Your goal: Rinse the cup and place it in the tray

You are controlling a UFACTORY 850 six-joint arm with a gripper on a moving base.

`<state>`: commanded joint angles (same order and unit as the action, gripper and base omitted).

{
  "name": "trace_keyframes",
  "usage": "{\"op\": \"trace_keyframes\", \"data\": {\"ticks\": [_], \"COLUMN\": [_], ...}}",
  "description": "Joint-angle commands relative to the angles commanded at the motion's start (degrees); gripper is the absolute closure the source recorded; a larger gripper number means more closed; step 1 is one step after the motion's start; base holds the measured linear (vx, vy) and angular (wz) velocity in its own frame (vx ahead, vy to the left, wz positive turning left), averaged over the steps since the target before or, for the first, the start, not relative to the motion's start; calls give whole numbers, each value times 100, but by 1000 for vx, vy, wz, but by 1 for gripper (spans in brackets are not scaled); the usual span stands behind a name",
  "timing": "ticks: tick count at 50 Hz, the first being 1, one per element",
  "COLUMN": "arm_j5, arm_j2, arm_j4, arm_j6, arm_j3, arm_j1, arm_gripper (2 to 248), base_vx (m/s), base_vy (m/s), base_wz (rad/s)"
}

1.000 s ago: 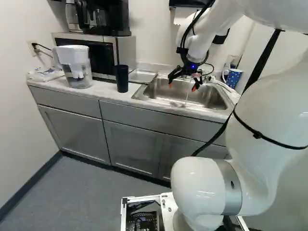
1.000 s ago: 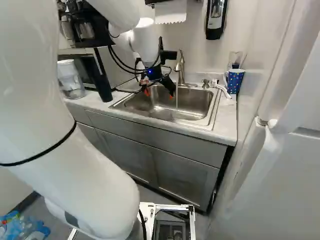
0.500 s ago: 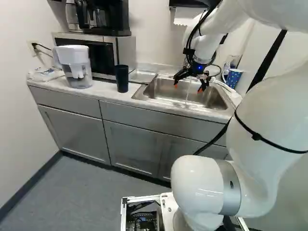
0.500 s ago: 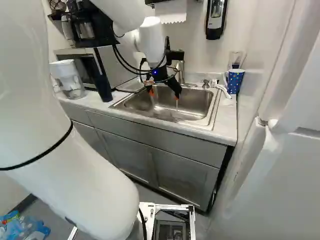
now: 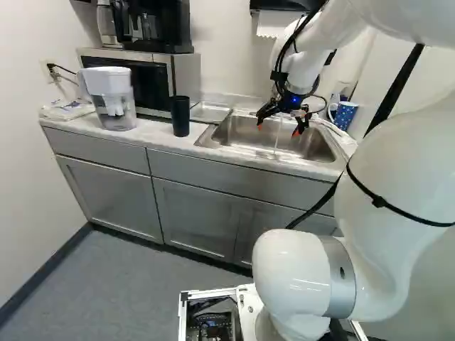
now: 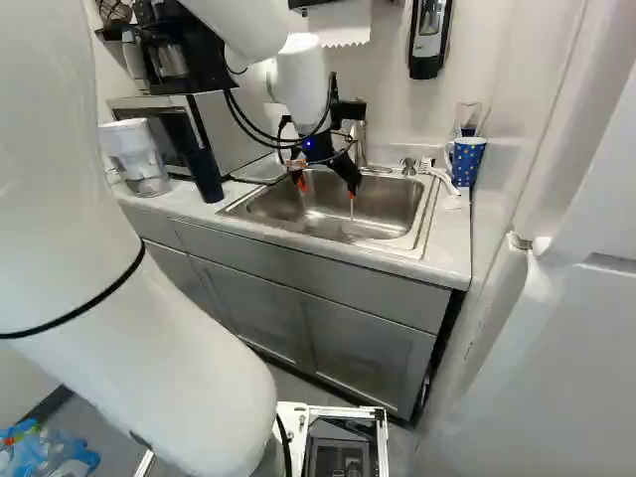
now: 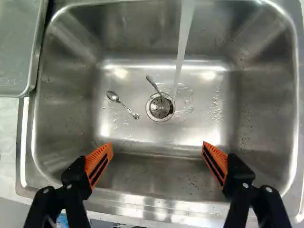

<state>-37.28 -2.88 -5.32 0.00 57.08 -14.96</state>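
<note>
- Pincer (image 5: 278,129): released; 2 fingers spread wide, nothing between their orange pads (image 7: 99,164). Hangs over the sink (image 6: 383,211), fingertips pointing down into it.
- Water stream (image 7: 183,42): running, ahead of the fingers; lands at the edge of the drain (image 7: 160,108).
- Sink floor: 1 spoon (image 7: 122,105) lies near the drain, bowl end away from it; 1 second metal utensil (image 7: 153,84) rests with its far end over the drain, that end hard to make out.
- Faucet (image 6: 359,134): at the back of the sink, behind the pincer in the right base view.
- Metal tray (image 7: 18,50): beside the basin, on the dark cup's side, overlapping the sink rim. Inner area visible only in part.
- Cups: 2 noted; cannot tell which is meant. Dark cup (image 5: 180,116) upright on the counter (image 5: 153,136), between pitcher and sink. Blue dotted mug (image 6: 466,162) on the counter at the sink's other side, handle toward the faucet.
- White brush (image 6: 438,176): between faucet and mug.
- Clear pitcher (image 5: 112,99): beside the dark cup, in front of the microwave (image 5: 183,72).
- Coffee maker (image 5: 167,28): on top of the microwave.
</note>
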Motion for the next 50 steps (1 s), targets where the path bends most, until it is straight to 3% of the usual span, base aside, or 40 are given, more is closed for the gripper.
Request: {"op": "trace_keyframes", "data": {"ticks": [15,50], "arm_j5": [0,0], "arm_j2": [-24,-145], "arm_j4": [0,0], "arm_j6": [0,0], "arm_j3": [-24,-141], "arm_j1": [78,577], "arm_gripper": [3,3], "base_vx": [0,0], "base_vy": [0,0], "base_wz": [0,0]}}
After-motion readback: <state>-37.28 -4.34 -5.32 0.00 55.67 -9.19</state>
